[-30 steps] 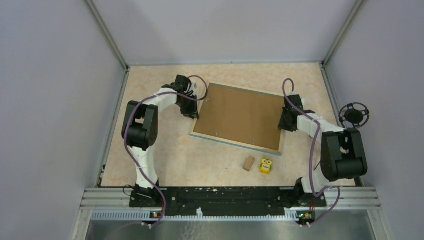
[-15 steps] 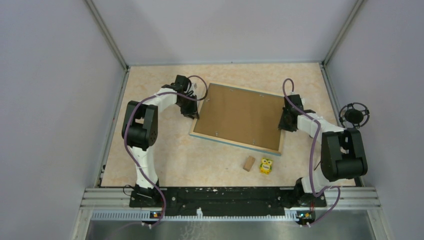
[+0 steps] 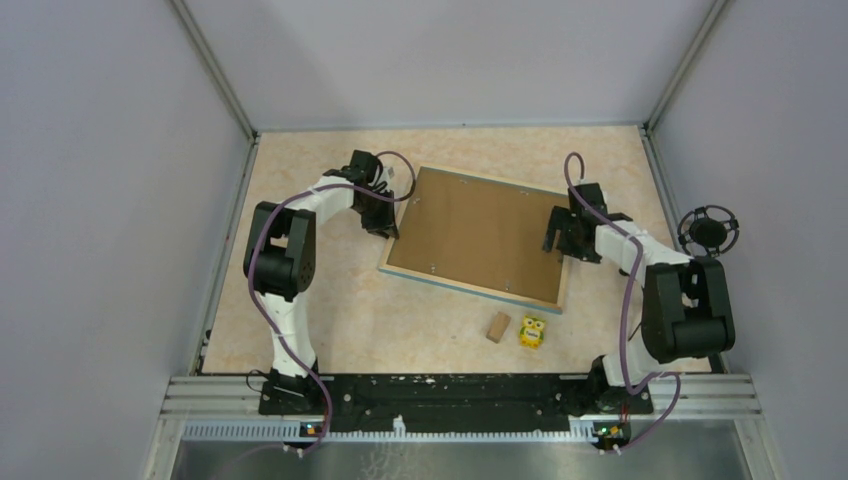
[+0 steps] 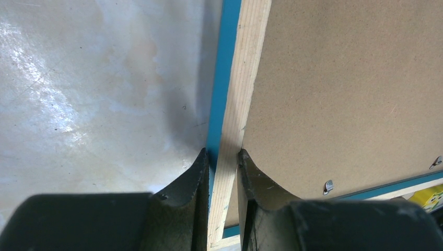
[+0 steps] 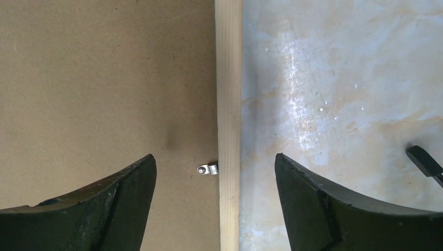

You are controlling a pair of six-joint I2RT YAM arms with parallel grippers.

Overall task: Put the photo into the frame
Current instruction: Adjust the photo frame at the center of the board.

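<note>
The frame (image 3: 474, 289) lies face down on the table, its light wood rail and blue edge around a brown backing board (image 3: 480, 232). The photo is hidden. My left gripper (image 3: 391, 230) is shut on the frame's left rail (image 4: 245, 78); in the left wrist view the gripper (image 4: 223, 152) has one finger on the blue outer edge and one on the board side. My right gripper (image 3: 556, 233) hangs open over the right rail (image 5: 228, 78). In the right wrist view the gripper (image 5: 215, 157) straddles the rail without touching it, beside a small metal clip (image 5: 207, 169).
A small wooden block (image 3: 497, 327) and a yellow toy (image 3: 532, 332) lie on the table in front of the frame's near edge. A black round fixture (image 3: 709, 231) sits at the right wall. Another metal clip (image 4: 328, 185) holds the board near the frame's corner.
My right gripper has opened and let go of the frame's right rail, shifting slightly over the board. The left gripper and the frame have not moved.
</note>
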